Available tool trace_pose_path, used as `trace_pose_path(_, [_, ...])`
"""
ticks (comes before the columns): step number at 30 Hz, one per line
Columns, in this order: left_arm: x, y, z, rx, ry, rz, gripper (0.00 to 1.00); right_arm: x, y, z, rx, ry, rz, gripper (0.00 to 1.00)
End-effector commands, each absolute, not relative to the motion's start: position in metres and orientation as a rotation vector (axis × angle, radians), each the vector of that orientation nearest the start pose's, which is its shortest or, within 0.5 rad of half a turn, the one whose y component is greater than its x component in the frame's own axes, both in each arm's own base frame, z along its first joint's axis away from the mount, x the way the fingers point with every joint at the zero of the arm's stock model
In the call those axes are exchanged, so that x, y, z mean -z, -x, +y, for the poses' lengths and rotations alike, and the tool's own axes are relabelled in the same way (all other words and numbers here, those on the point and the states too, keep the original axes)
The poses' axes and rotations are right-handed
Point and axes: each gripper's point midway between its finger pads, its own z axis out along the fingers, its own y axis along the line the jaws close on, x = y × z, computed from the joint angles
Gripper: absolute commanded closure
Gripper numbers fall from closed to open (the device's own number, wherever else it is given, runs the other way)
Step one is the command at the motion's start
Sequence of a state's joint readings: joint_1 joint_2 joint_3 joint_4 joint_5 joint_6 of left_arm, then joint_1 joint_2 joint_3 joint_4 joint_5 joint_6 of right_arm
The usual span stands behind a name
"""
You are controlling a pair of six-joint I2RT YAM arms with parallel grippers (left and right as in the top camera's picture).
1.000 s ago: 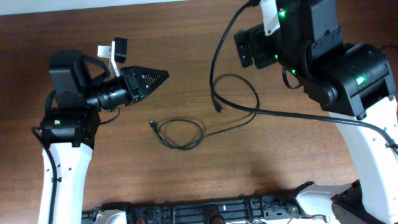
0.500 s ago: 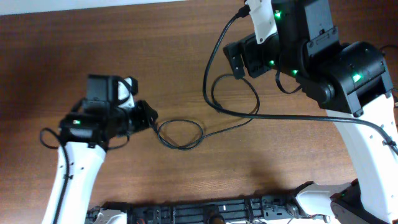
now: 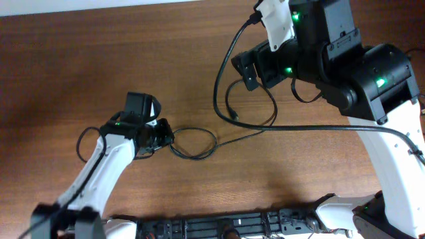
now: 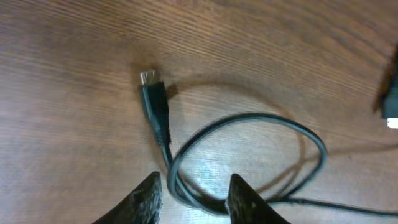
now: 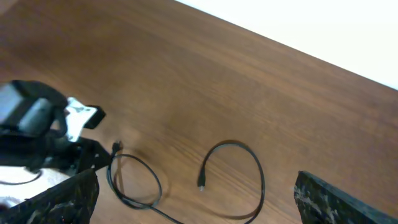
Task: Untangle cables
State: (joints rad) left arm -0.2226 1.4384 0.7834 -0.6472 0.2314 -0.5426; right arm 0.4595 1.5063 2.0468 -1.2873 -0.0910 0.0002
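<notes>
Black cable (image 4: pixel 249 116) is lying in a loose loop on the wood table (image 4: pixel 74 50), curling ahead of the left claw (image 4: pixel 194 182). The loop's crossing is sitting right between the tips, with the plug (image 4: pixel 153 102) just ahead and to the left. Jaws are standing apart, gripping nothing. Right claw (image 5: pixel 196 182) is hanging high, spread wide and empty, with a second loop (image 5: pixel 252 155) lying below it. Step judged: taking hold at the plug-end loop. Next move is calling for closing on one strand only, then drawing the plug out through the loop.
</notes>
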Motion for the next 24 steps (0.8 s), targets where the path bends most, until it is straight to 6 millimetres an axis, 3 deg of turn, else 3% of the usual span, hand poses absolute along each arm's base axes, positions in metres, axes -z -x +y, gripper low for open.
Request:
trace_pose_path(1, [-0.013,-0.258,-0.104,0.454,0.428,3.003,0.73,-0.392,-0.313,0.181,-0.392,0.593,2.257,0.01])
trace_pose_path(5, [0.006,-0.256,-0.114,0.468,0.395,3.054,0.77,-0.393,-0.314,0.181,-0.396,0.594,2.252,0.01])
trace_pose_path(8, [0.005,-0.258,-0.128,0.576,0.303,3.049,0.99,-0.393,-0.314,0.181,-0.396,0.594,2.252,0.01])
trace_pose_path(14, [-0.009,-0.270,-0.150,0.775,0.223,2.978,1.00,-0.393,-0.314,0.181,-0.379,0.628,2.240,0.01])
trace_pose_path(19, [-0.049,-0.285,-0.183,1.053,-0.009,2.867,1.00,-0.386,-0.309,0.180,-0.376,0.651,2.269,0.01])
trace_pose_path(24, [-0.099,-0.318,-0.201,1.149,-0.091,2.720,0.99,-0.358,-0.271,0.192,-0.498,0.923,2.360,0.01])
